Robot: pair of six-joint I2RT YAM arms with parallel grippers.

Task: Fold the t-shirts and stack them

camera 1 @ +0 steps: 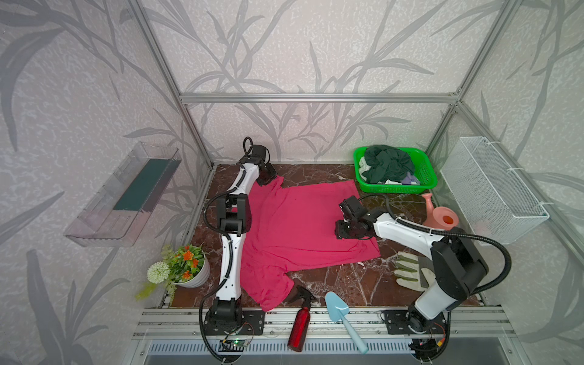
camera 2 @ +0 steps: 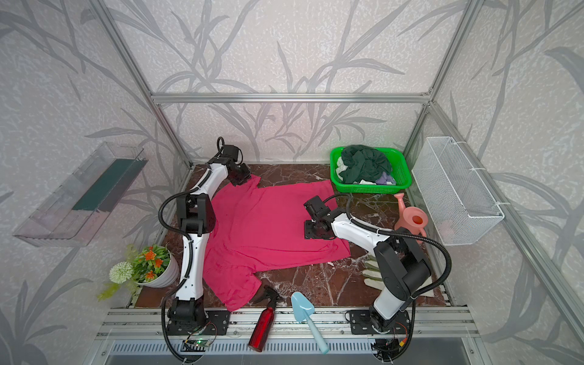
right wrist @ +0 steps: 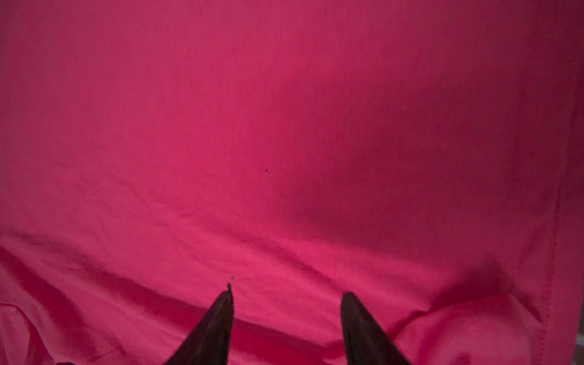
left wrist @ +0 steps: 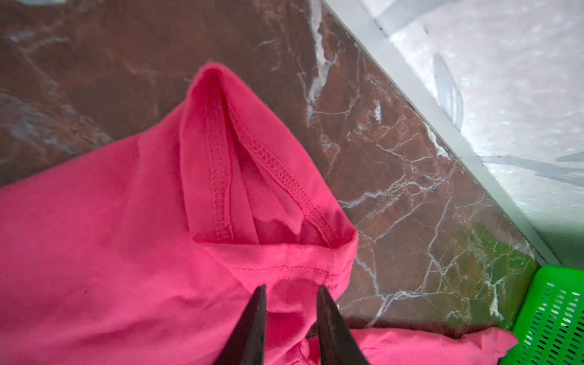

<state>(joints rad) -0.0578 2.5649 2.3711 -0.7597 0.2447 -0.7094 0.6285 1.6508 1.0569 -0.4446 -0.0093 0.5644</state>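
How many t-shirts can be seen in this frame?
2 for sure: a pink tee spread on the table, a green tee bunched in the basket. Beneath it, white and lavender cloth may be more, mostly hidden.

Shows one pink t-shirt (camera 1: 303, 221), one dark green t-shirt (camera 1: 388, 164), one green basket (camera 1: 398, 189), one watering can (camera 1: 441, 218), one glove (camera 1: 410, 273), one blue trowel (camera 1: 337, 308), one red spray bottle (camera 1: 299, 328), one flowerpot (camera 1: 197, 275), one wire basket (camera 1: 493, 192).
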